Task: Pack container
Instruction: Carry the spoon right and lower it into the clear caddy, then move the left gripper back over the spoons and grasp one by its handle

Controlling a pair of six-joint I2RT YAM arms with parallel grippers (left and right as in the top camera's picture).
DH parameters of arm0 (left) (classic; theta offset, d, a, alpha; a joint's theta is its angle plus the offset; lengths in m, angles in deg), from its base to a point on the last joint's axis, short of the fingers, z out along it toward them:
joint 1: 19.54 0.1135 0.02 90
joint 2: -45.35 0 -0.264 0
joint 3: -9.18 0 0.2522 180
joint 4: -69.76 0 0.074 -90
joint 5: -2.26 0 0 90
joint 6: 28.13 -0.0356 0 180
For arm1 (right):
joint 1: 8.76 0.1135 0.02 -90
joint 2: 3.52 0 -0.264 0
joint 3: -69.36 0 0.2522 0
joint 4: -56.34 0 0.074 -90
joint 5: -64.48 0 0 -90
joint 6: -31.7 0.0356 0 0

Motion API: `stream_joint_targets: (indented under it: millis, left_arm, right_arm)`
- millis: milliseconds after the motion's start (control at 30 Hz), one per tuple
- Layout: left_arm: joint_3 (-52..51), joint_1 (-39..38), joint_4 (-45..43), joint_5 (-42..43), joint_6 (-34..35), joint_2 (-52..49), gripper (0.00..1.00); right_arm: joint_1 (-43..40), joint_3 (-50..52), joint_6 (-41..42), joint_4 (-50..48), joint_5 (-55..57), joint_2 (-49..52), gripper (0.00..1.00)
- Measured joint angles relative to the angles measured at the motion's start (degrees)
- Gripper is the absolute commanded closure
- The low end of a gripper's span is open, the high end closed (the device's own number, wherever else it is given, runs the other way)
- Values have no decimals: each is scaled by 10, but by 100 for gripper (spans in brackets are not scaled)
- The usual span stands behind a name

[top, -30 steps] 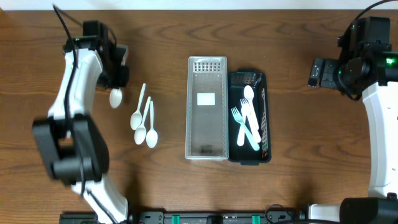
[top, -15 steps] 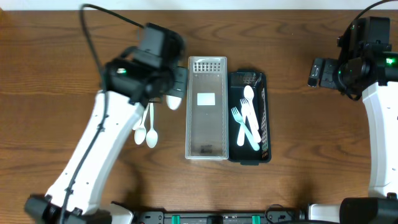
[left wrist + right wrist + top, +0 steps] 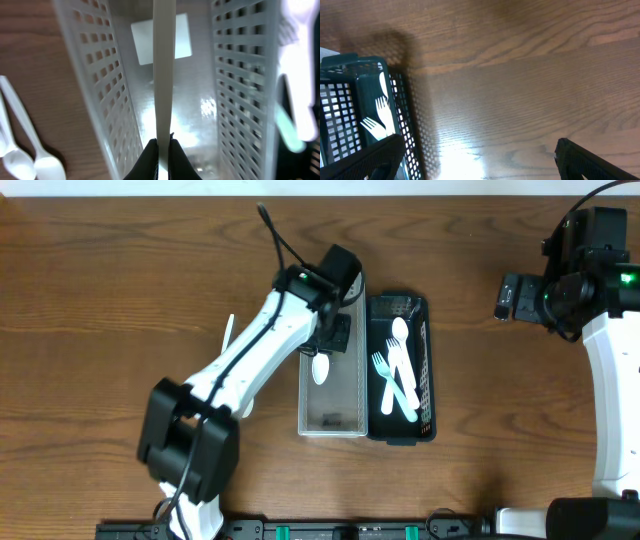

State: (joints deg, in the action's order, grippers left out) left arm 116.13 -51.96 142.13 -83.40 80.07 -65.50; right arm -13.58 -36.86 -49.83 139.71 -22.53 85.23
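A white spoon (image 3: pixel 164 75) is pinched by its handle between the closed fingers of the left gripper (image 3: pixel 163 146) and is held directly above the open interior of the clear perforated tray (image 3: pixel 332 278). The spoon's long axis is seen to run parallel to the tray's long walls, roughly centred between them, so a straight descent and release is judged sufficient. The black tray (image 3: pixel 424 308), in which white cutlery is laid, sits just beside it. More spoons (image 3: pixel 30 161) are seen on the desk (image 3: pixel 120 260). The right gripper (image 3: pixel 477 150) is held wide open and empty, well apart at the far side, so the left arm is by far the nearer.
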Motion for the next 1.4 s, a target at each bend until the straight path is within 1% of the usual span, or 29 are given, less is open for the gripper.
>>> stream_joint_targets:
  millis: [67, 100, 167, 200, 233, 300, 367, 500, 567, 633, 767, 833, 933, 1033, 1167, 1400]
  left_arm:
    - [0, 0, 0, 0, 0, -14, 93]
    - [0, 0, 0, 0, 0, -20, 84]
    - [0, 0, 0, 0, -1, -25, 58]
    - [0, 0, -1, 0, 0, -25, 49]
    - [0, 0, -1, 0, -2, -25, 46]
    - [0, 0, -2, 0, -4, -25, 37]
    - [0, 0, 2, 0, -10, -25, 32]
    - [5, 0, 31, -2, -36, -19, 30]
    - [12, 0, 45, -16, -54, -7, 26]
    - [16, 0, 49, -44, -68, 18, 23]
    - [19, 20, 56, -89, -82, 97, 22]
    - [30, 53, 60, -104, -85, 143, 21]
    - [41, 115, 76, -113, -85, 185, 21]
    - [38, 174, 82, -102, -81, 196, 21]
    - [-15, 217, 52, -69, -80, 182, 21]
    - [-164, 224, -36, -38, -79, 130, 21]
  right_arm:
    - [0, 0, 0, 0, 0, 0, 1]
    - [0, 0, 0, 0, 0, 0, 1]
    - [0, 0, 0, 0, 0, 0, 1]
    - [0, 0, 0, 0, 0, 0, 1]
    - [0, 0, 0, 0, 0, 0, 1]
    - [0, 0, 0, 0, 0, 0, 1]
    - [0, 0, 0, 0, 0, 0, 1]
    - [0, 0, 0, 1, 0, 0, 1]
    - [0, 0, 0, 1, 0, 0, 1]
    - [0, 0, 0, 1, 0, 0, 1]
    - [0, 0, 0, 1, 0, 0, 1]
    - [0, 0, 0, 1, 0, 0, 1]
    - [0, 0, 0, 1, 0, 0, 1]
    - [0, 0, 0, 1, 0, 0, 1]
    - [0, 0, 0, 0, 0, 0, 1]
    - [0, 1, 0, 3, 0, 0, 1]
